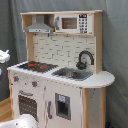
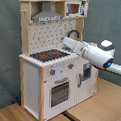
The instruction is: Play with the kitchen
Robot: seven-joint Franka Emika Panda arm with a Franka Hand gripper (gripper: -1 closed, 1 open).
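I cannot tell how my fingers are standing: my gripper is hiding behind my own forearm in the second exterior view, and only a sliver of my white casing (image 1: 4,55) is showing at the nine o'clock edge of the first exterior view. I am not visibly holding anything.

My arm (image 2: 94,51) is reaching in from the four o'clock side of the second exterior view, its white links slanting up toward ten o'clock, and its far end is hanging over the counter near the black faucet (image 2: 73,33), just past the stovetop (image 2: 47,56).

The kitchen (image 2: 51,71) is standing upright on a wooden floor (image 2: 90,110) in both exterior views, filling the middle of each. In the first exterior view its red-ringed stovetop is sitting at nine o'clock of the sink (image 1: 72,74), with the faucet curving over the sink's far edge, the grey hood (image 1: 40,26) above the burners and the oven door (image 1: 29,105) below them.
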